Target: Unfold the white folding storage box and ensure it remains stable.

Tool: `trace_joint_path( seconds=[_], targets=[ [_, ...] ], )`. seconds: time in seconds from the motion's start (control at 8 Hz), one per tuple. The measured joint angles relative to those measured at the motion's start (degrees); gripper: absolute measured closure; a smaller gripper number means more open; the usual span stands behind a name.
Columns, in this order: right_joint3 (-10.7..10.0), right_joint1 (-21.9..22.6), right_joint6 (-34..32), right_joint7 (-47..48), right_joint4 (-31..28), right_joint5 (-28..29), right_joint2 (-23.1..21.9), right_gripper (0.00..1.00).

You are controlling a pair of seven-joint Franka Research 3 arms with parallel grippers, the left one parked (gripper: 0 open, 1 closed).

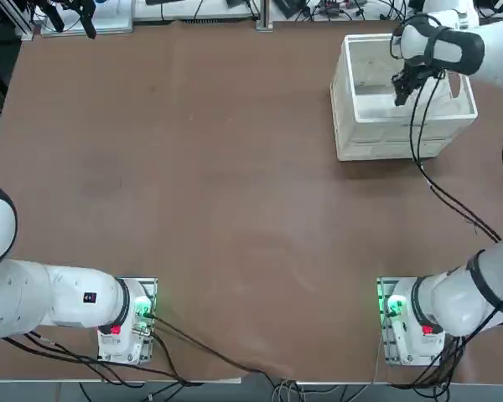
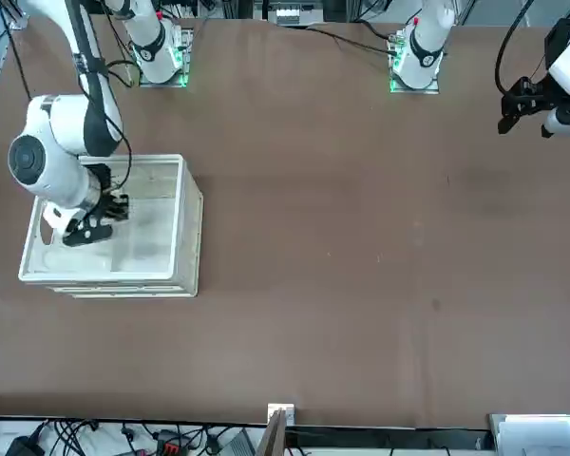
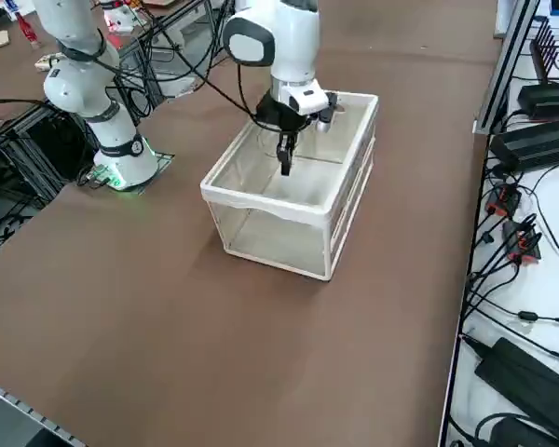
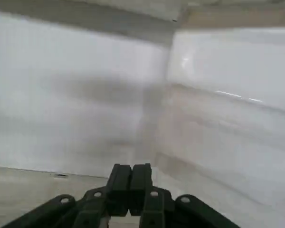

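The white folding storage box (image 1: 350,109) stands upright with its walls raised at the far right of the brown table, also seen in the front view as the box (image 2: 185,223) and in the right side view as the box (image 3: 349,200). My right gripper (image 1: 400,94) is lowered inside the box, fingers pointing down, near the middle. In the right side view the gripper (image 3: 284,166) hangs below the rim. In the right wrist view the gripper (image 4: 131,175) has its two black fingers pressed together, shut on nothing, facing an inner corner of the box walls (image 4: 171,95).
The brown table (image 1: 193,184) stretches left and toward the arm bases. Cables and power supplies (image 3: 531,140) lie on a bench beyond the table's right edge. A black cable (image 1: 436,184) trails from my right arm over the box's near wall.
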Motion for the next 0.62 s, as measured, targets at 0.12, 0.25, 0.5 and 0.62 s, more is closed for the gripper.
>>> trace_joint_path(
  seconds=[0.12, 0.25, 0.5, 0.62],
  targets=[
    [-0.1, -0.1, 0.0, 3.8, 0.0, -6.6, 1.5, 0.98],
    [-0.1, -0.1, 0.1, 7.9, -0.1, -13.1, 3.2, 0.98],
    [-0.2, -1.7, 1.4, 12.6, -0.1, -22.3, 5.9, 0.98],
    [-0.4, -4.2, 4.0, 12.7, -0.2, -24.2, 6.9, 0.98]
  ],
)
